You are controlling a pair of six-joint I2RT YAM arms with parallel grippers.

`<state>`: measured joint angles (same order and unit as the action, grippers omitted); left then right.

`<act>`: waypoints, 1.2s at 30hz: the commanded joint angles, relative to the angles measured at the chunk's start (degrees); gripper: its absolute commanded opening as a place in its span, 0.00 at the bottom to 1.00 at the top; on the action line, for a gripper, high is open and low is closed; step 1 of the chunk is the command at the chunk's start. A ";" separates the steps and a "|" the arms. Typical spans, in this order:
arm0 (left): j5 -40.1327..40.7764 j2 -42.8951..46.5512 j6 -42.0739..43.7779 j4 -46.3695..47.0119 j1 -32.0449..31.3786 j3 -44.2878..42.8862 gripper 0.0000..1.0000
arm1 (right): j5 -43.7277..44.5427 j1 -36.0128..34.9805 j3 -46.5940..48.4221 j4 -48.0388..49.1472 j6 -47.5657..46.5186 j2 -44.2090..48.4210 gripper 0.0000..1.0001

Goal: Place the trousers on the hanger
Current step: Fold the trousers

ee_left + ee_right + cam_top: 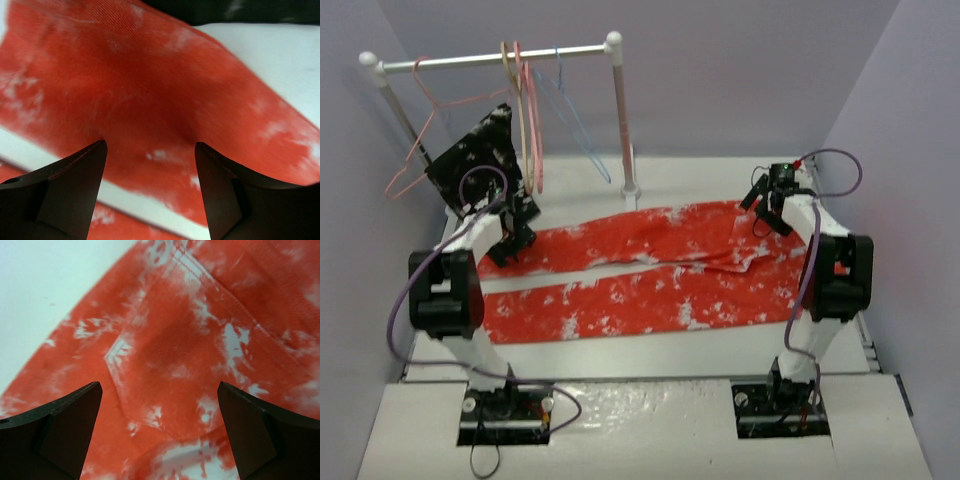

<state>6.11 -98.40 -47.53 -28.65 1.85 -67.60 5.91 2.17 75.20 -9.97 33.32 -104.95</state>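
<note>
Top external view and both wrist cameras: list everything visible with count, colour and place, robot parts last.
trousers: one, red-orange with white speckles, spread flat on the table, waist to the right, legs running left
light-blue wire hanger: one, on the rail, nearest the right post
pink wire hanger: one, at the rail's left end
thicker hangers: two, one pink and one beige, mid-rail
black garment: one, white-speckled, hanging below the rail's left part
rack: one, white, at the table's far edge
table: one, white
left gripper: black, open, over the far leg's left end
right gripper: black, open, over a pocket near the waist
</note>
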 commanded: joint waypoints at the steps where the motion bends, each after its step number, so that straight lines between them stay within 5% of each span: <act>1: -0.21 -4.50 -0.28 1.92 1.02 -3.86 0.68 | -0.79 -0.55 -1.83 4.88 0.26 -4.24 0.98; 18: -2.55 0.88 2.41 -3.63 9.46 10.18 0.67 | 4.95 1.26 -21.88 -1.60 2.76 7.22 0.99; 25: -6.02 4.37 -2.91 -3.99 10.01 0.45 0.70 | 6.96 1.08 -11.09 -3.59 0.24 10.53 0.98; 36: -3.79 -9.69 -13.79 -12.47 7.65 -16.71 0.74 | 7.43 0.30 1.93 -4.27 0.93 4.05 0.98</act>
<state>0.49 -103.92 -55.85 -35.39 10.70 -78.85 10.79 2.96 74.42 -13.03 33.97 -98.30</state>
